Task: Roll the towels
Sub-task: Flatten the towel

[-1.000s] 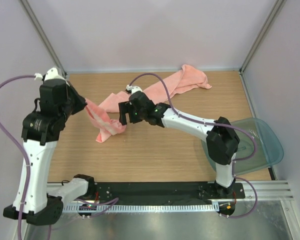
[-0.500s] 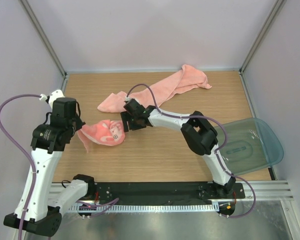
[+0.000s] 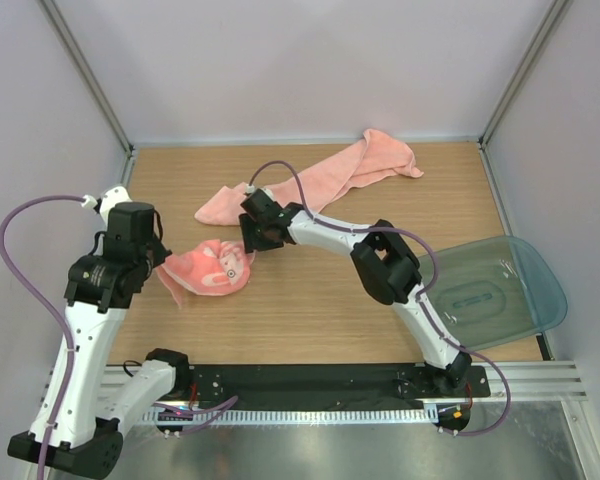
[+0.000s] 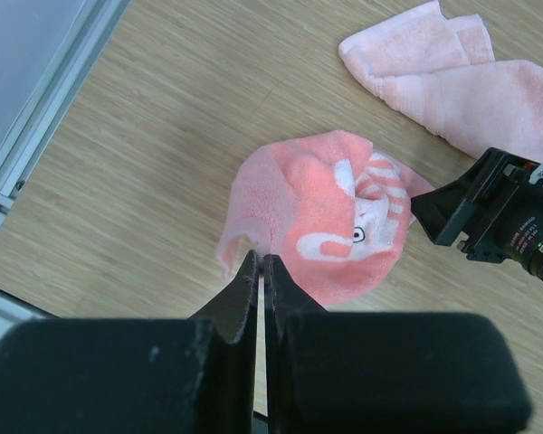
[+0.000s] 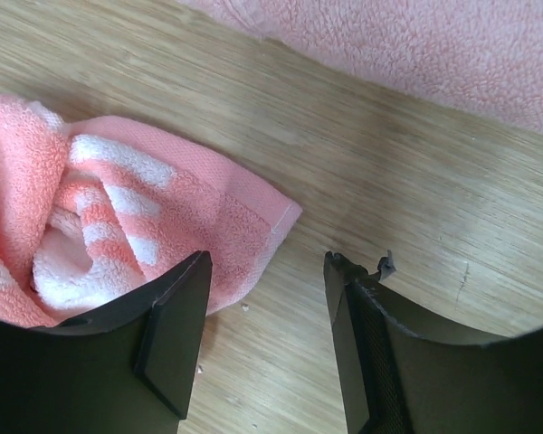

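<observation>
Two towels: striped towel [image 3: 212, 268] bunched; plain towel [image 3: 325, 172] beyond it, partly behind right arm [image 3: 330, 232]. Left end effector [image 4: 261, 262] pinches striped towel's edge, contact half hidden; right end effector [image 5: 267, 267] gapes at its corner.

Wood-grain table [image 3: 310, 310] carrying three things here. Left of centre, the small striped towel [image 3: 212, 270] sits bunched in a loose curl, pale stripes showing on top. Behind it the long plain towel [image 3: 345, 170] runs slantwise toward the far right corner, lumped up at that end. Well apart, the teal tray [image 3: 505, 290] rests over the table's right edge
</observation>
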Available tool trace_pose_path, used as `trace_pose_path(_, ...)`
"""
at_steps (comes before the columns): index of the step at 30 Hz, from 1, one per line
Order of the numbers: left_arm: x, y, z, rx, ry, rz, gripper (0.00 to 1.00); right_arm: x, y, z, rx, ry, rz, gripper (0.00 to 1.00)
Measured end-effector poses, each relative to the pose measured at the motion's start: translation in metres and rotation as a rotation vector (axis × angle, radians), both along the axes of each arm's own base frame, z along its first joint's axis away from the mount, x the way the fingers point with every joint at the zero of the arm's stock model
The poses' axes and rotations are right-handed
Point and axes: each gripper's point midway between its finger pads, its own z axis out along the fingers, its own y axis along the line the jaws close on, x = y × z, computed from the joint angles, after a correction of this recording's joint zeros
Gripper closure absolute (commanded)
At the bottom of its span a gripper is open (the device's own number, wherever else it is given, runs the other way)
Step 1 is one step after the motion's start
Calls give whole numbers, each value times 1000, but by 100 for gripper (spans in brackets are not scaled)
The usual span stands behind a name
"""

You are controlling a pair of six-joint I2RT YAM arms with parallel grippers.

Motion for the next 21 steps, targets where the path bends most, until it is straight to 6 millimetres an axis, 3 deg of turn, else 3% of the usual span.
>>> trace_pose_path(4, -1, 0, 1, 0, -6, -2, 100, 2, 2, -2, 0, 5, -5, 44)
trace_pose_path(21, -4, 1, 3, 8, -14, -12, 100, 10, 16, -7, 37, 4, -20, 75)
